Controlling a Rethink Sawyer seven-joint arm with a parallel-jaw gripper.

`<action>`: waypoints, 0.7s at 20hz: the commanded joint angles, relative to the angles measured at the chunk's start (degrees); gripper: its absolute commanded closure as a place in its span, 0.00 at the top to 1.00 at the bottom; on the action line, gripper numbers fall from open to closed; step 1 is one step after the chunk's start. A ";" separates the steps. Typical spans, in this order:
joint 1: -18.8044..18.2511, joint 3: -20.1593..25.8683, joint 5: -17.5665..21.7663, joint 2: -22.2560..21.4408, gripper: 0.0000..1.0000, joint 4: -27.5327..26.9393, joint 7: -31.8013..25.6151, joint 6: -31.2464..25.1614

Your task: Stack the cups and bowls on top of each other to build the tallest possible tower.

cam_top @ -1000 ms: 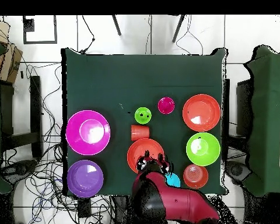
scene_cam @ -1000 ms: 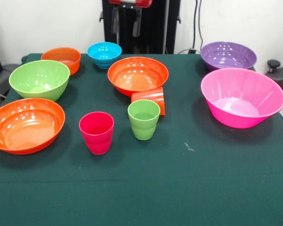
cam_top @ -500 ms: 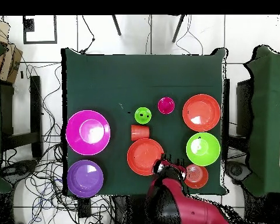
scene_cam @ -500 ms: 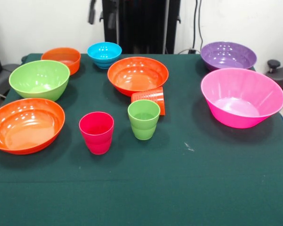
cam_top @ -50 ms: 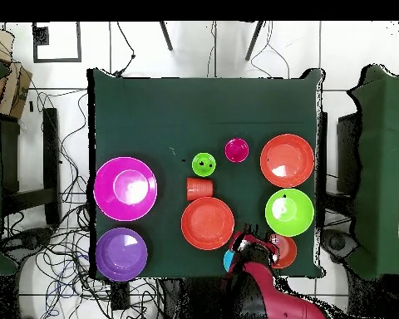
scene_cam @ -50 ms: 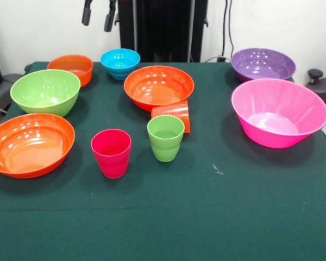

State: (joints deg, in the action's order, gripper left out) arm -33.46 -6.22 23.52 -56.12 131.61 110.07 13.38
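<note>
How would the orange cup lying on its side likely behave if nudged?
The orange cup lies on its side against the wide orange bowl, so it would probably roll, curving because it tapers. It looks like thin plastic, likely light and easily shoved. Its ridges may aid grip.

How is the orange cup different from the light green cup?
The orange cup lies on its side against the wide orange bowl; the light green cup stands upright, mouth up. The orange one sits farther back, the green one nearer the camera. Both are small ridged tumblers.

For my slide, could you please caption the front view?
Unstacked bowls and cups on the table, gripper above the far edge.
</note>
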 commanded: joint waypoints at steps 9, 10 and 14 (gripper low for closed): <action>14.23 -4.01 -5.86 12.27 1.00 -1.32 9.80 8.69; 15.48 -4.41 -6.63 12.43 1.00 -1.19 9.94 8.73; 21.06 -6.54 -10.64 12.93 1.00 -1.16 10.09 8.72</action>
State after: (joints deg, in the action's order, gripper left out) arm -17.17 -12.47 18.07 -47.78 131.58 110.07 19.91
